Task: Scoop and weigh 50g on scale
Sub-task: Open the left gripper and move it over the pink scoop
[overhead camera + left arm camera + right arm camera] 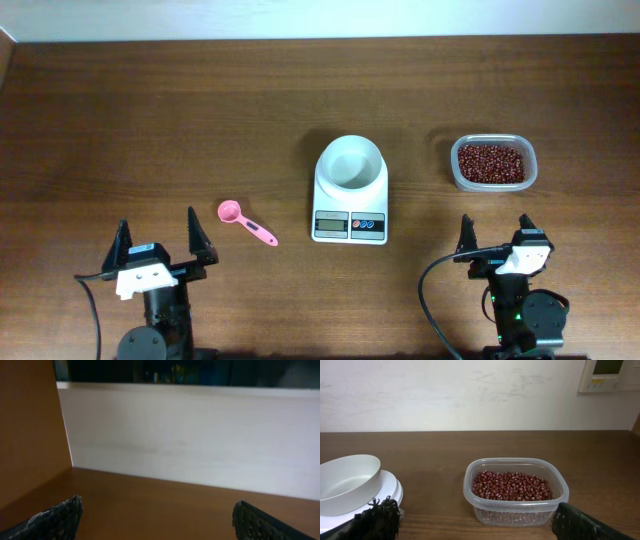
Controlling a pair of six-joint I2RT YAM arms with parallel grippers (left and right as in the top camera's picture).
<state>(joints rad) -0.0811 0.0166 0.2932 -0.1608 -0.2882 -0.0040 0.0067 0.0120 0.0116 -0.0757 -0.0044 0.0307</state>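
**Left gripper (160, 238) and right gripper (497, 232) fully spread, nothing held: task not begun**

Scale (350, 226) is found mid-table, its bowl (349, 163) empty. Beans (491, 162) are all contained in the tub (455, 176). Pink scoop (245, 222) is untouched.

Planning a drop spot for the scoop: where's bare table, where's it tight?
Bare: far strip behind scale and bean tub; wide left area beyond the pink scoop; gap between scale and tub. Tight: scoop-to-scale lane, and near edge around left gripper and right gripper.
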